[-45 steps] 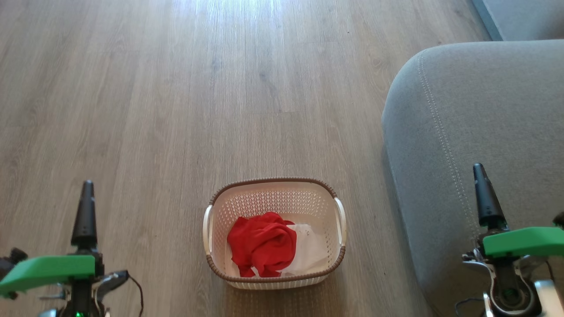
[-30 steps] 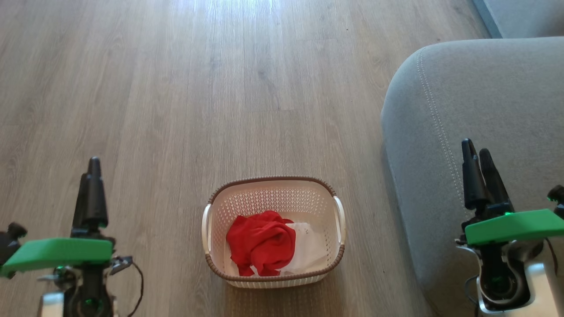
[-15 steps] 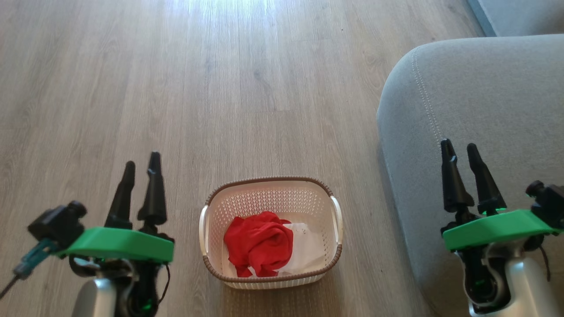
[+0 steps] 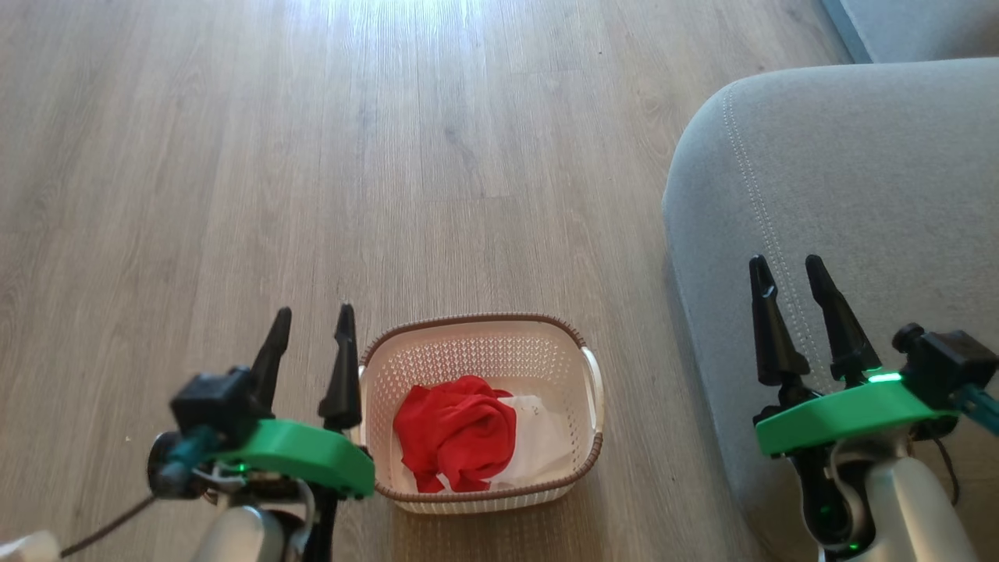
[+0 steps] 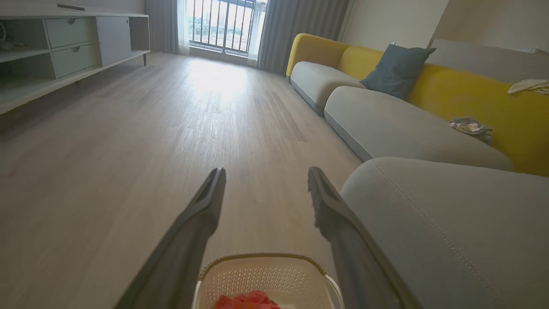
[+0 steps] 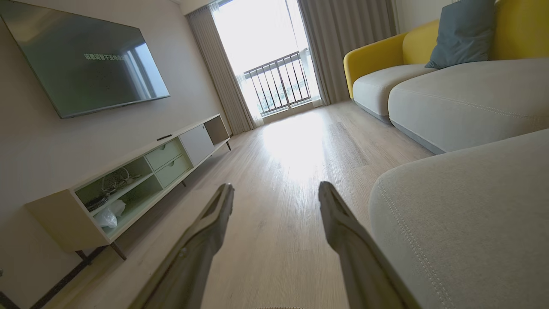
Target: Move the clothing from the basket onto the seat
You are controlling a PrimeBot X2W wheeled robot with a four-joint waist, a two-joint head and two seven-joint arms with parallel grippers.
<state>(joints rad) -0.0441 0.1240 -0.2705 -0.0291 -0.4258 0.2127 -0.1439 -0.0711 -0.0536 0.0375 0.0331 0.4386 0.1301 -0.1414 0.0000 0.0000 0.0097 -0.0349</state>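
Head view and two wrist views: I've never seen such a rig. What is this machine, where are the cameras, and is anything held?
It is a wheeled robot with two arms, each ending in a two-fingered pincer. The head view looks down from its head; each wrist view looks forward along one pincer. On the wooden floor stands a basket with red clothing inside; a grey seat is to its right. The left pincer and the right pincer are open and hold nothing.

We see a pale wood-plank floor (image 4: 312, 156) bearing the basket (image 4: 468, 359), which stands upright near the rounded corner of the grey seat (image 4: 858, 172). A low cabinet (image 6: 128, 189) stands on legs by the wall, well apart from both.
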